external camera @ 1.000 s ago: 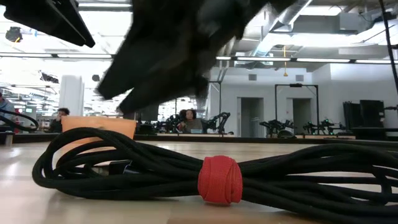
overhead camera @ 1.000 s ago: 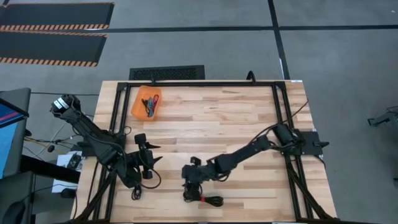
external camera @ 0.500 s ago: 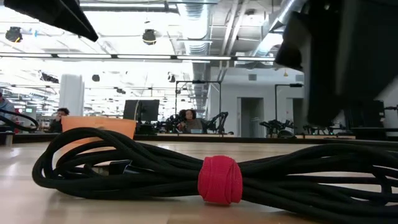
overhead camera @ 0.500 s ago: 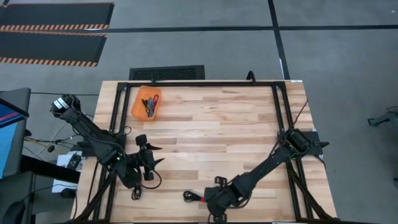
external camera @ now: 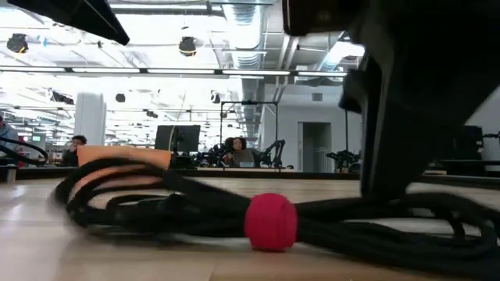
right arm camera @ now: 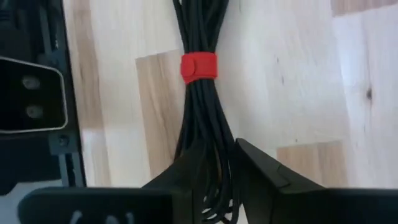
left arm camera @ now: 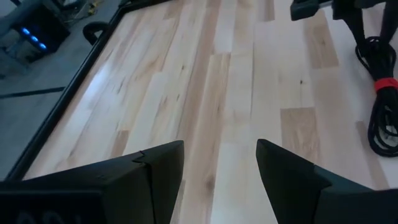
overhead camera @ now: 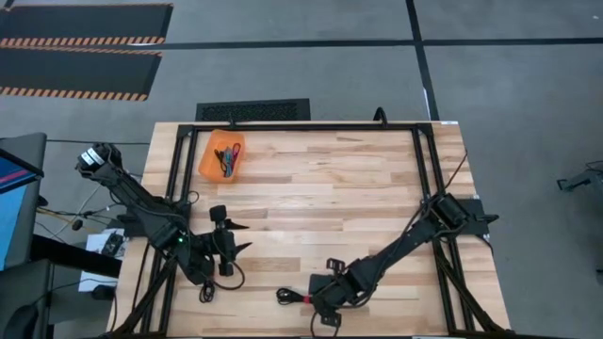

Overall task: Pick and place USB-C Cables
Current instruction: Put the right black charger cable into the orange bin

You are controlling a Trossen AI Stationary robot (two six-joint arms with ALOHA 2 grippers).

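Observation:
A black coiled cable [overhead camera: 292, 298] with a red tie [right arm camera: 199, 67] lies along the table's near edge; the low view shows it close up [external camera: 156, 211], and it also shows in the left wrist view [left arm camera: 379, 93]. My right gripper [overhead camera: 325, 301] is down at the cable's right end, closing on the bundle [right arm camera: 217, 171]. My left gripper [overhead camera: 234, 247] hangs open [left arm camera: 221, 168] over bare wood near the table's left side. The other cables, magenta, teal and black, lie in an orange bin [overhead camera: 222, 157] at the far left. My right gripper is closing on the bundle's strands [right arm camera: 214, 152] with its two fingers, on the stretch to the table's right of the red tie, near that end. It takes several strands together. The fingers slant down from the right. The remaining length stretches away leftward along the wood.
The black frame rail [overhead camera: 283, 127] runs round the table's edges. A dark bracket [right arm camera: 31, 93] sits just beside the cable at the near edge. Open wood [overhead camera: 320, 198] spans the middle between the arms and the bin.
My right gripper has swung from the cable's left part toward the near edge and the table's right, then settled onto the cable's right end. In the low view the cable now shows blurred, its left loop farther right and the red tie slightly shifted.

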